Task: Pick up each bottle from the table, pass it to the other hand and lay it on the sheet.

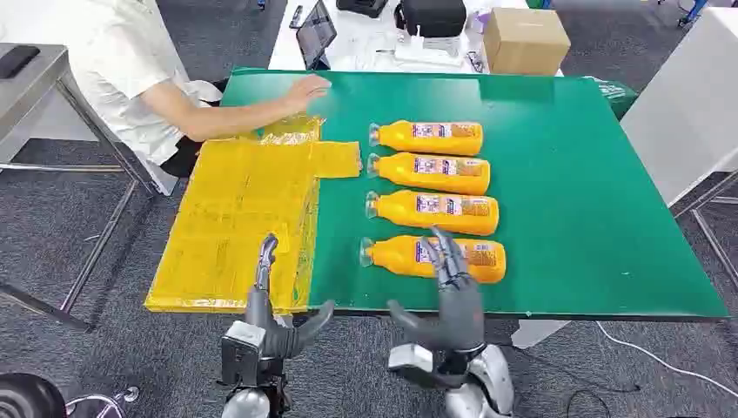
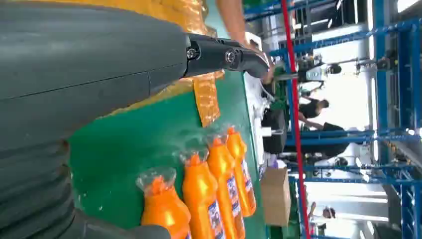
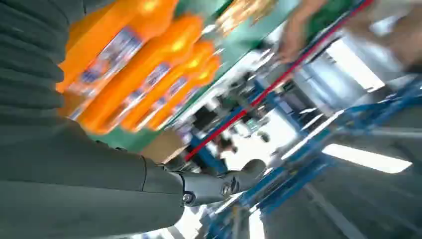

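A green table (image 1: 592, 174) is seen bearing four orange bottles (image 1: 432, 209) laid in a row, clear-capped, their label print too small to be read, beside the yellow sheet (image 1: 244, 209). The right hand (image 1: 448, 292) is held spread over the nearest bottle (image 1: 432, 257), grasping nothing; the left hand (image 1: 270, 318) is held empty with fingers parted by the sheet's near edge.

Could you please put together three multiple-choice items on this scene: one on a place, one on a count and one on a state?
1. The yellow sheet lies where on the green table?
A far right corner
B robot's left side
C under the bottles

2. How many orange bottles lie there?
A two
B four
C six

3. The right hand is
A open above the nearest bottle
B holding a box
C flat on the sheet

Answers: 1 B, the sheet overhangs that edge; 2 B, one row of four; 3 A, fingers spread, nothing held.
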Motion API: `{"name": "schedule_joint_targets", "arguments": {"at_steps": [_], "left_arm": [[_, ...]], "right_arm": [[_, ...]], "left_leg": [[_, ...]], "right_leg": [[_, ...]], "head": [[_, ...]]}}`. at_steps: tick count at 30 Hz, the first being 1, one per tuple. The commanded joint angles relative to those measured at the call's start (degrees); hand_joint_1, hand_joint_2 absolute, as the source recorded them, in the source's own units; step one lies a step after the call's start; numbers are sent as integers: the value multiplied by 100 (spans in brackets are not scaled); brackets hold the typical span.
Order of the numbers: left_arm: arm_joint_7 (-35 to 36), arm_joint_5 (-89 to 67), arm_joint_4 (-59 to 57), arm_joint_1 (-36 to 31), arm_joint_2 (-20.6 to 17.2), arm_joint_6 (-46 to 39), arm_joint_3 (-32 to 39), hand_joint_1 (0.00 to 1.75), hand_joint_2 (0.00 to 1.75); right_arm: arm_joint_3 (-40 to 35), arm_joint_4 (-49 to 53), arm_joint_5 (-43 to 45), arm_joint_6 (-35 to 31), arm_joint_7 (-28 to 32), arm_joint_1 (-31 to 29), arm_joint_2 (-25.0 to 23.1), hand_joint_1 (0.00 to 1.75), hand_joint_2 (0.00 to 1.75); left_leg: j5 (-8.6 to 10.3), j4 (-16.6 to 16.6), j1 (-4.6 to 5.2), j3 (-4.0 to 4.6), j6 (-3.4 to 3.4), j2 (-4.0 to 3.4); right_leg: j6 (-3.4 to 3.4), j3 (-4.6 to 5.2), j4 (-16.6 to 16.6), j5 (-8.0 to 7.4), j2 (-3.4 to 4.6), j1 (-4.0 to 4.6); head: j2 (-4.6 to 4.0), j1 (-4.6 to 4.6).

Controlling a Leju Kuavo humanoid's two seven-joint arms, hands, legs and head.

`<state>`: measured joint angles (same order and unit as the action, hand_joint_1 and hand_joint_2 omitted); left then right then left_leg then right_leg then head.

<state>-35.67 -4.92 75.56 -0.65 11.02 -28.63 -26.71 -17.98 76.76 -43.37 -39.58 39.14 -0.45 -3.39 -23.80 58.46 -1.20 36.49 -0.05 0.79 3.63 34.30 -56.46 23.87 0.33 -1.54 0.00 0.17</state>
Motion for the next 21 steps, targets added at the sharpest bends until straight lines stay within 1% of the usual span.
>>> {"name": "schedule_joint_targets", "arguments": {"at_steps": [1,2,3,5,7,9,10,11,13,17,18,20,21], "left_arm": [[41,41,-664,-330,74,179,-224,0,175],[39,37,-627,-312,89,207,-242,0,175],[45,39,-602,-301,97,198,-238,0,175],[54,38,-583,-302,97,191,-237,0,175],[63,41,-582,-305,95,196,-239,0,175],[73,50,-593,-310,96,196,-228,0,175],[79,54,-596,-311,95,186,-217,0,175],[79,54,-605,-320,96,179,-213,0,175],[79,56,-595,-331,92,206,-222,0,175],[93,65,-567,-315,102,233,-245,0,175],[93,65,-567,-315,102,233,-245,0,175],[95,66,-575,-307,108,231,-251,0,175],[95,66,-575,-307,108,231,-251,0,175]], "right_arm": [[1472,-1391,-2310,-42,-694,-718,344,0,175],[1471,-1617,-2232,-42,-692,-852,436,0,175],[1402,-1808,-2427,-42,-873,-970,554,0,175],[1335,-1906,-2401,-42,-923,-1074,643,0,175],[1240,-1946,-2450,-42,-1032,-1115,699,0,175],[1056,-2025,-2484,-42,-1209,-1179,776,0,175],[875,-2174,-2518,-42,-1389,-1266,854,0,175],[782,-2306,-2493,-42,-1456,-1340,894,0,175],[597,-2516,-2451,84,-1582,-1457,967,0,175],[346,-2727,-2352,161,-1725,-1574,1035,0,175],[346,-2727,-2352,161,-1725,-1574,1035,0,175],[325,-2729,-2347,149,-1735,-1571,1032,0,175],[325,-2729,-2347,149,-1735,-1571,1032,0,175]], "left_leg": [[-1,-12,1,-29,10,6],[-1,-10,0,-23,7,2],[-2,-11,1,-30,9,5],[-7,-11,-2,-42,14,-7],[-3,-6,1,-18,8,-8],[-11,-8,0,-42,12,-13],[-6,-6,-1,-25,7,-7],[-9,-8,-1,-38,9,-10],[-8,-5,-2,-32,8,-15],[-10,-4,-2,-34,11,-17],[-13,-6,-2,-46,15,-22],[-7,-4,-1,-27,10,-11],[-11,-4,-2,-35,12,-17]], "right_leg": [[-14,-34,16,3,-15,4],[-10,-26,14,0,-9,3],[-13,-35,17,2,-13,4],[-20,-47,22,3,-5,9],[-9,-19,10,-1,2,2],[-20,-43,14,6,3,6],[-15,-26,9,3,0,6],[-20,-37,11,6,0,7],[-17,-30,11,3,5,8],[-17,-33,11,3,8,8],[-21,-45,15,4,10,10],[-13,-28,9,3,3,6],[-17,-36,12,4,6,8]], "head": [[0,0],[0,0],[0,-2],[0,0],[0,0],[0,0],[0,0],[0,0],[0,-2],[0,-2],[0,0],[0,0],[0,0]]}}
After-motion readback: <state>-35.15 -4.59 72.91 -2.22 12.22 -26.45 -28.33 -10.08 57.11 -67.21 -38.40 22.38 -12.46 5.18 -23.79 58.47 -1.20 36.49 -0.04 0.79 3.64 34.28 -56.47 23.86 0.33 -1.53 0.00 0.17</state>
